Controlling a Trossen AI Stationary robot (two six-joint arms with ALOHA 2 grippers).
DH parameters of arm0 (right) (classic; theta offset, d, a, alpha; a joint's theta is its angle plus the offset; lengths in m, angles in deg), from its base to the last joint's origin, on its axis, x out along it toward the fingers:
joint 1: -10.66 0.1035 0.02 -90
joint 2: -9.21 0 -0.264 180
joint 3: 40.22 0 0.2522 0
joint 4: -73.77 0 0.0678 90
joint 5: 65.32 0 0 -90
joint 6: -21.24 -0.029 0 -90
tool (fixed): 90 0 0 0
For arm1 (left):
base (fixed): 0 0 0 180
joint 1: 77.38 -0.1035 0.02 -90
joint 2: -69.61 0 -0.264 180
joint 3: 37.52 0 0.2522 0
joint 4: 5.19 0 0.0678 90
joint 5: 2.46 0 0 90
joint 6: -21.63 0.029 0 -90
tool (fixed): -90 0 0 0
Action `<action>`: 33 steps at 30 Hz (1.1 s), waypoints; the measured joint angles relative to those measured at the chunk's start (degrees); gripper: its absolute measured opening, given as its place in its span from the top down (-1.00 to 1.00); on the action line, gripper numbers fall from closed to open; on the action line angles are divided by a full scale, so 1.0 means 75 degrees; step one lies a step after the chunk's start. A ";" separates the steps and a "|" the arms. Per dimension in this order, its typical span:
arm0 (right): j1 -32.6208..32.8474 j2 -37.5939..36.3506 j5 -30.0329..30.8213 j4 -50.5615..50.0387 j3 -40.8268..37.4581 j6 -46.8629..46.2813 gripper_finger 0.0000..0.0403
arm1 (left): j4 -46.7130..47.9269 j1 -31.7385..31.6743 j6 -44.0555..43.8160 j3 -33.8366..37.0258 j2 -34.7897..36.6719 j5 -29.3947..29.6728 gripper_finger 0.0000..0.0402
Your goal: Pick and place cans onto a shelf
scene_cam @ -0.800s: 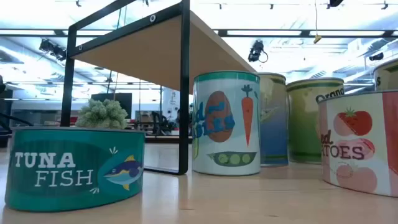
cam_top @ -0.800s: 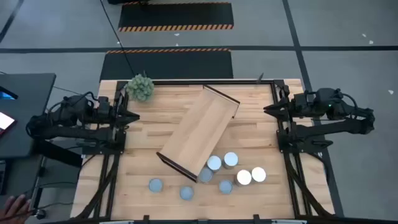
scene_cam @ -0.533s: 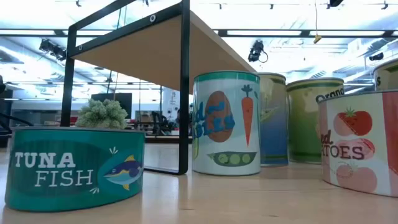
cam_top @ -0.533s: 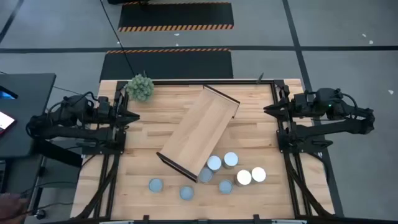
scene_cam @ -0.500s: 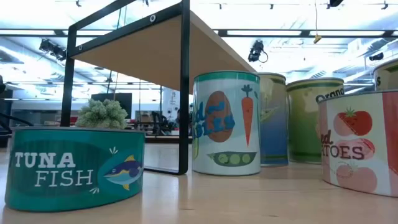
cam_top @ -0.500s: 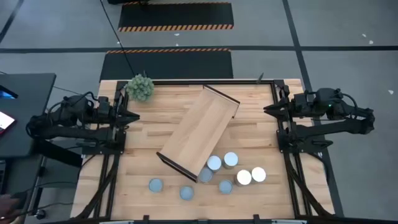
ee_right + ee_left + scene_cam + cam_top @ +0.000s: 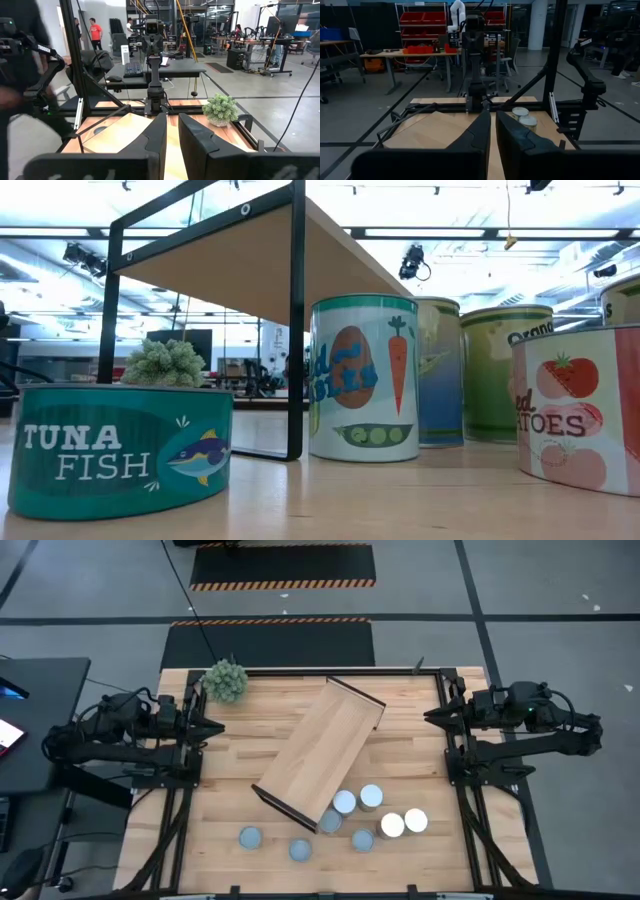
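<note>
The shelf [image 7: 320, 752], a long light-wood board on a dark frame, stands slantwise at the table's middle; the low view shows its leg on the table [image 7: 295, 330]. Several cans stand upright on the table near its near end: a cluster [image 7: 371, 796] toward the right and two apart [image 7: 250, 837] toward the left. The low view shows a tuna can [image 7: 120, 445] and a vegetable can [image 7: 363, 378]. My left gripper [image 7: 215, 726] [image 7: 493, 117] waits at the table's left edge, shut and empty. My right gripper [image 7: 430, 718] [image 7: 172, 120] waits at the right edge, slightly open and empty.
A green bushy plant [image 7: 226, 680] stands at the far left corner, close to my left gripper. A dark frame [image 7: 330, 670] runs along the table's far edge and sides. Bare plank tabletop lies between each gripper and the shelf.
Both arms and all the cans have kept still. A person's hand at the lower left, off the table, has drawn out of the high view.
</note>
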 joint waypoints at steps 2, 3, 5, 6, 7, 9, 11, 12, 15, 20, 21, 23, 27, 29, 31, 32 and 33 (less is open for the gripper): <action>0.0000 0.0000 -0.0002 -0.0001 -0.0003 0.0000 0.72 | 0.0002 -0.0001 0.0000 -0.0001 0.0001 -0.0001 0.82; -0.0001 0.0000 -0.0003 -0.0002 -0.0002 0.0000 0.72 | 0.0000 -0.0001 0.0000 0.0000 0.0002 -0.0001 0.82; 0.0000 0.0000 -0.0002 0.0000 -0.0002 0.0000 0.72 | 0.0001 -0.0001 0.0000 0.0000 0.0000 -0.0001 0.82; 0.0000 0.0001 -0.0001 0.0000 -0.0002 0.0000 0.72 | 0.0001 -0.0001 0.0000 0.0000 0.0000 -0.0001 0.82; -0.0003 0.0003 0.0000 0.0000 -0.0003 0.0000 0.72 | 0.0001 -0.0001 0.0000 0.0000 0.0001 -0.0001 0.82; -0.0001 0.0000 -0.0003 0.0000 -0.0001 0.0000 0.72 | 0.0001 0.0001 0.0000 0.0000 0.0000 -0.0001 0.82; -0.0001 0.0001 -0.0001 0.0000 0.0000 0.0000 0.72 | 0.0001 0.0001 0.0000 0.0000 -0.0001 0.0000 0.82; -0.0002 0.0000 -0.0003 0.0000 -0.0003 0.0000 0.72 | 0.0001 0.0000 0.0000 0.0000 0.0002 -0.0001 0.82; -0.0002 0.0001 -0.0001 -0.0002 -0.0003 0.0000 0.72 | -0.0104 -0.0001 0.0000 0.0000 -0.0001 -0.0001 0.82; -0.0001 0.0002 -0.0002 -0.0002 -0.0003 0.0000 0.72 | -0.0086 -0.0022 -0.0574 0.0023 0.0002 0.0424 0.82; -0.0003 0.0001 -0.0001 0.0000 0.0000 0.0000 0.72 | -0.0128 -0.0022 -0.0598 0.0092 0.0006 0.0576 0.82; 0.0000 0.0003 -0.0003 0.0000 -0.0003 0.0000 0.72 | -0.0118 -0.0022 -0.0700 0.0256 0.0002 0.0689 0.82; 0.0000 0.0003 -0.0001 0.0125 -0.0002 0.0044 0.72 | -0.0276 -0.0022 -0.2438 0.0440 -0.0070 0.0372 0.82; -0.0003 0.0000 0.0001 0.0251 -0.0001 0.0042 0.72 | -0.0704 -0.0022 -0.3164 0.0438 -0.0150 0.0173 0.82; 0.0000 0.0006 0.0045 0.0627 -0.0003 0.0032 0.72 | -0.0953 -0.0018 -0.3537 0.0437 -0.0194 0.0157 0.82; -0.0003 0.0003 0.0081 0.0898 -0.0003 0.0069 0.72 | -0.1105 -0.0016 -0.3615 0.0437 -0.0253 0.0174 0.82; -0.0008 -0.0002 0.0183 0.1100 -0.0001 0.0324 0.72 | -0.1273 -0.0017 -0.3699 0.0436 -0.0314 0.0215 0.82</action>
